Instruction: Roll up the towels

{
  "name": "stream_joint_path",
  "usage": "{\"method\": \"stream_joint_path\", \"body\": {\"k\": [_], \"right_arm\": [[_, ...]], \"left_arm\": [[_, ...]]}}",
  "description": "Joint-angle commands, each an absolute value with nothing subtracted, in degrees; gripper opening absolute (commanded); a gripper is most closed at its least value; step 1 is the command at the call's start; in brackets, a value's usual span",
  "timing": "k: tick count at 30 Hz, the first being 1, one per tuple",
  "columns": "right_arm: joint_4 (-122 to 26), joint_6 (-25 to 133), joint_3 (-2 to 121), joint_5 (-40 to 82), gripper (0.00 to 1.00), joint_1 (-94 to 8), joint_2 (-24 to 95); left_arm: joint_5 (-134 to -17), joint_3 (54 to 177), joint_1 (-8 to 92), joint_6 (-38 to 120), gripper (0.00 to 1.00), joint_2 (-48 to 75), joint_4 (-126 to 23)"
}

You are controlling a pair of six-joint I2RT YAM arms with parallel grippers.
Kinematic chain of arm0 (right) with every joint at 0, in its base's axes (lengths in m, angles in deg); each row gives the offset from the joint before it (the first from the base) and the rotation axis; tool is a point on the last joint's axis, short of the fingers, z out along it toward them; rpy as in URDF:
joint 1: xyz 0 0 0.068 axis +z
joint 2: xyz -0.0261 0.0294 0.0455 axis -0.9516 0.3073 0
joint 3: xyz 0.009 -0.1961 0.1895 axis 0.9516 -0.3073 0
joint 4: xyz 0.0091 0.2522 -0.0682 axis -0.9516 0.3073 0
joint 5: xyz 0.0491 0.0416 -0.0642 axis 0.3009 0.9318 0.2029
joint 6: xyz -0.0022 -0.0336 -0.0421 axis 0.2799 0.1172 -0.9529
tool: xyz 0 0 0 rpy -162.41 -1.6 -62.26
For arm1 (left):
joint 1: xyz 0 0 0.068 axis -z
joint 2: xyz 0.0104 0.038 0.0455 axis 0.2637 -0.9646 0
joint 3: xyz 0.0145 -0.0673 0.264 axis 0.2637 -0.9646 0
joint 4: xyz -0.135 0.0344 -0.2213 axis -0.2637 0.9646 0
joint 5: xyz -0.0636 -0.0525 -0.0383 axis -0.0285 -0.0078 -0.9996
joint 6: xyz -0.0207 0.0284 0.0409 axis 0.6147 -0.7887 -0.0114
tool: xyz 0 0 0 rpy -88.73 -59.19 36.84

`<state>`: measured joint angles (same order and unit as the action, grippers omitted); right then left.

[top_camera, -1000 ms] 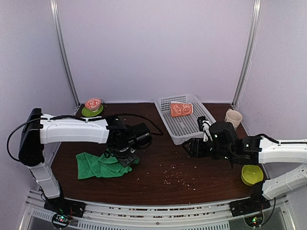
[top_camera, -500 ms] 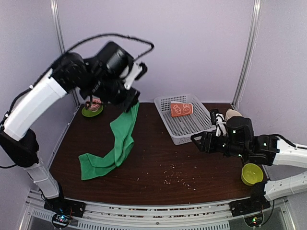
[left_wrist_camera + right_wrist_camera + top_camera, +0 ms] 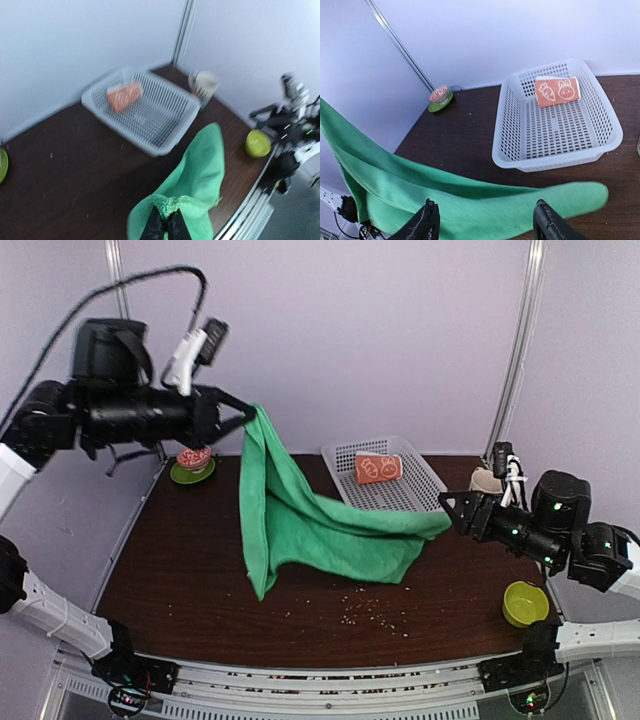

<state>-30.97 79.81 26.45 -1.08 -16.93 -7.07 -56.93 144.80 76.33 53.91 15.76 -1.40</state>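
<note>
The green towel point(image 3: 310, 525) hangs in the air, one corner high at the left, its far end stretched right toward my right gripper point(image 3: 450, 512). My left gripper point(image 3: 243, 418) is raised high and shut on that corner; in the left wrist view the fingers point(image 3: 165, 223) pinch the bunched green towel point(image 3: 200, 175). In the right wrist view my right gripper point(image 3: 485, 222) is wide open, and the green towel point(image 3: 470, 200) passes under and between its fingers. The orange printed towel point(image 3: 378, 468) lies rolled in the white basket point(image 3: 400, 505). It also shows in both wrist views point(image 3: 124, 96) point(image 3: 557, 91).
A beige cup point(image 3: 487, 485) stands right of the basket. A yellow-green bowl point(image 3: 525, 603) sits at the front right. A small red bowl on a green plate point(image 3: 193, 462) is at the back left. Crumbs point(image 3: 365, 610) dot the dark table.
My left arm has lifted the green towel off the table and swung up. The towel now stretches to the right. My right gripper has risen and pulled back to the right.
</note>
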Motion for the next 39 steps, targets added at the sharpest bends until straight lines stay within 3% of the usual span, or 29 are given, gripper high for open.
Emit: {"method": "stream_joint_path", "body": {"k": [1,7,12,16,21,28,39], "right_arm": [[-30.8,80.68,22.89,0.03,0.64,-17.2,-4.85],[-32.01,82.46,19.59,3.87,0.62,-16.88,0.83],[-33.58,85.26,16.97,5.47,0.6,-12.29,9.13],[-27.72,91.13,18.23,-1.29,0.6,-11.03,15.07],[-29.0,97.57,9.79,2.29,0.6,-20.97,8.7],[-22.93,102.7,8.69,-0.71,0.6,-24.84,8.05],[-37.85,103.76,10.02,12.19,0.59,-27.17,21.64]], "left_arm": [[-57.55,127.48,72.42,59.82,0.0,17.54,-4.93],[-55.24,106.82,69.9,63.78,0.0,21.3,-8.89],[-55.71,97.59,69.87,65.3,0.0,22.77,-12.93],[-52.82,96.29,69.87,65.01,0.0,23.51,-12.46],[-44.94,97.06,69.45,65.04,0.0,23.41,-8.94],[-38.47,94.8,60.84,69.1,0.0,28.08,-6.41],[-41.28,91.71,59.15,67.52,0.0,26.74,-9.92]]}}
